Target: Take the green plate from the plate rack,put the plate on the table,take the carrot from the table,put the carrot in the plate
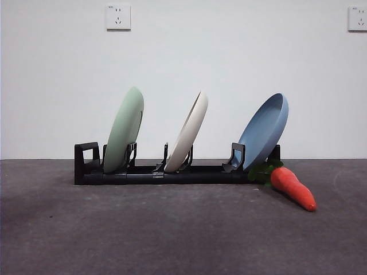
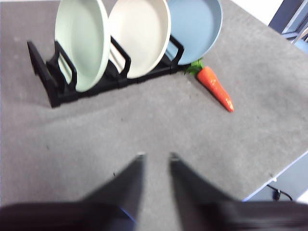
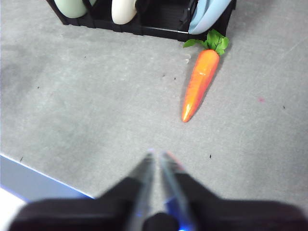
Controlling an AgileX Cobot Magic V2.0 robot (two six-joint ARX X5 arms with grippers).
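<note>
— What do you have, left to right?

— Your pale mint-green matte plate leans in the leftmost slot of the long black plastic rack, held on edge by the uprights; cream plate, blue plate, then the tapered orange toy carrot on the dark grey textured counter.

— Jaws?

— Left gripper narrowly parted, right gripper nearly closed; both empty.

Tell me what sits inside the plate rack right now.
The plate rack holds three tilted plates: the green plate at one end, a cream plate in the middle, a blue plate nearest the carrot. Their bottom edges are visible between the holders.
</note>
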